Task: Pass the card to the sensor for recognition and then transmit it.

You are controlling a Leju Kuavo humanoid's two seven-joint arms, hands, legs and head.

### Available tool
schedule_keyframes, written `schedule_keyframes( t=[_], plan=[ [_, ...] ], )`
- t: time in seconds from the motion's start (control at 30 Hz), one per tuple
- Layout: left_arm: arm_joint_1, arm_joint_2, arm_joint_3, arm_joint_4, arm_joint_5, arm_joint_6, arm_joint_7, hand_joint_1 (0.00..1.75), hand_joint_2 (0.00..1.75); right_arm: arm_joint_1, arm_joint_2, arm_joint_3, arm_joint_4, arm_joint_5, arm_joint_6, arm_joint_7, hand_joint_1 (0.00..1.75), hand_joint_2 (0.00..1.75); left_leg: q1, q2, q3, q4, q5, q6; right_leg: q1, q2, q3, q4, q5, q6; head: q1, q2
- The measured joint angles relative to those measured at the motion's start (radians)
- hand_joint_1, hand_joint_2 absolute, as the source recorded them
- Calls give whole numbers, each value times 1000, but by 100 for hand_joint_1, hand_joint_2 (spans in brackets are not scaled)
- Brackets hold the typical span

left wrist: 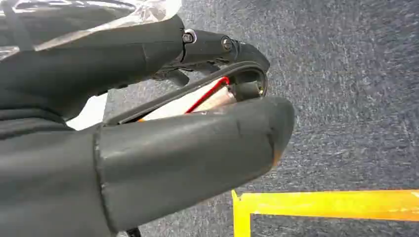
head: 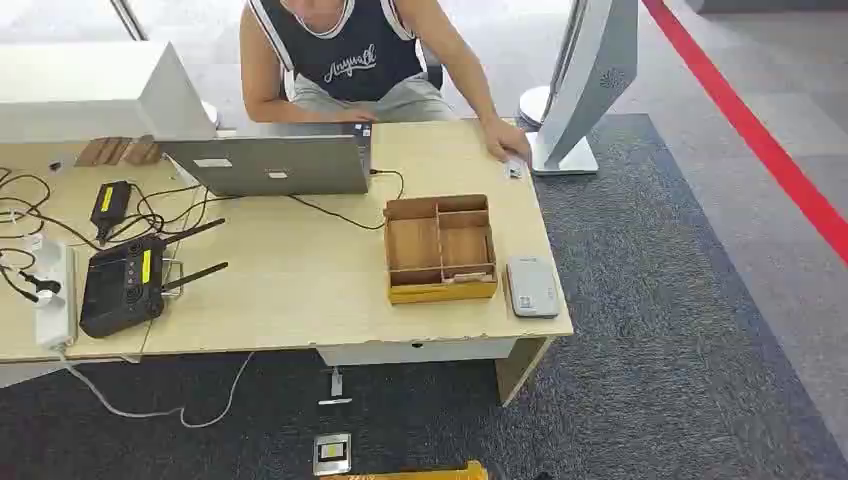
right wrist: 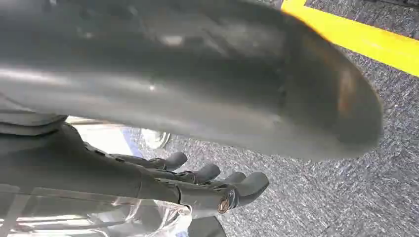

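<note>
Presently, item one: my left hand [left wrist: 148, 143], hanging over grey carpet, thumb and dark fingers apart, nothing held. Item two: my right hand [right wrist: 197, 148], likewise low over the carpet, fingers loosely curved and parted, holding nothing. Item three: card, not certainly identified; a small pale slip [head: 514, 170] lies at the upper right of the tabletop [head: 300, 290] under a person's hand [head: 503, 140]. Item four: white sensor [head: 532, 287], lower right of the tabletop, long axis running away from me, just beside the wooden tray [head: 440, 290]. Judgement: both lie ahead and to the right, so my right hand is nearer.
</note>
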Motion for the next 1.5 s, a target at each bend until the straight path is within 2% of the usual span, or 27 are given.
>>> schedule_keyframes(
  t=[1.27,1.4,1.5],
  plan=[
    [0,-3,0,0,7,0,1,0,0,-6,-6,3,0,8,5,15,0,0,0,0,0,0,0,0,0,0,1,0,0,0,0,0],
    [0,-3,0,0,7,0,-1,0,0,-30,-29,4,0,10,-61,40,0,0,0,0,1,0,0,0,0,0,1,0,0,0,0,0],
    [-1,-3,0,0,6,-1,-2,0,0,-66,-63,4,0,10,-66,48,0,0,0,0,1,0,0,0,0,0,2,0,0,0,0,0]
  ],
)
